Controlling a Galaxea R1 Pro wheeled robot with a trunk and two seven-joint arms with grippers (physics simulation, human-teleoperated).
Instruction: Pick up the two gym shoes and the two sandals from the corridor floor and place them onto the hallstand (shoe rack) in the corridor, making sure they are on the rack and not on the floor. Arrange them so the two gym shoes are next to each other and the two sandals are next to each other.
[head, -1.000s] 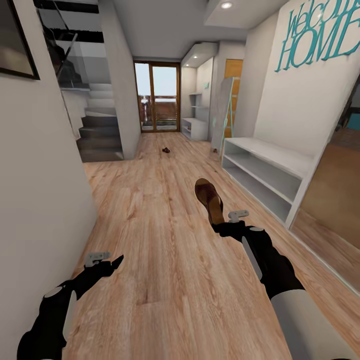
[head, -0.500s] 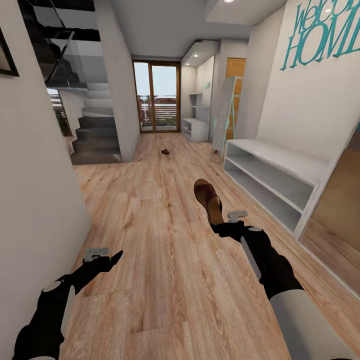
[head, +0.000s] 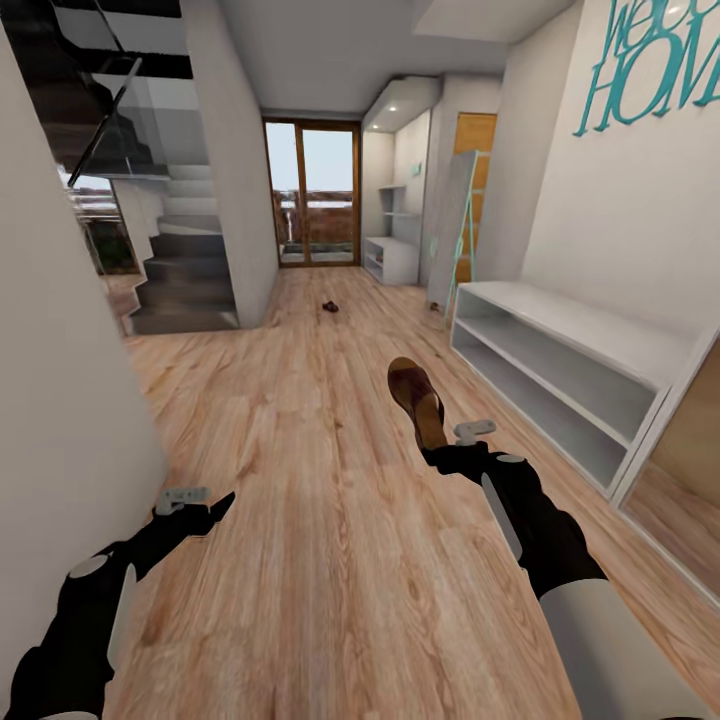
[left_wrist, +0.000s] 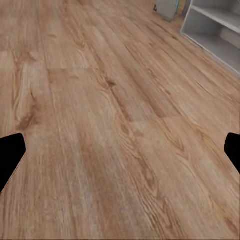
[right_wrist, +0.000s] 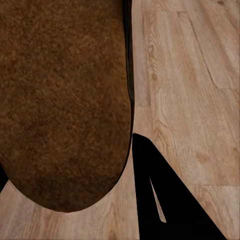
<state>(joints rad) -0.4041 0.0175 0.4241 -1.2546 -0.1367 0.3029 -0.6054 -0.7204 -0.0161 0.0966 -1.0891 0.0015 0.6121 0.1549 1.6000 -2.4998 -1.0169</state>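
A brown sandal is gripped by the right hand, left of the hallstand; the left hand is held open.

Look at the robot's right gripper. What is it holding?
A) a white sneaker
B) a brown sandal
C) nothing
B: the right gripper is shut on a brown sandal carried above the wooden floor, its brown sole large in the right wrist view.

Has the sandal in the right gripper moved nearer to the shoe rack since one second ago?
Yes. The sandal, held in the right gripper, keeps its place in the head view, but the shoe rack looms larger and closer, so the robot carried it forward.
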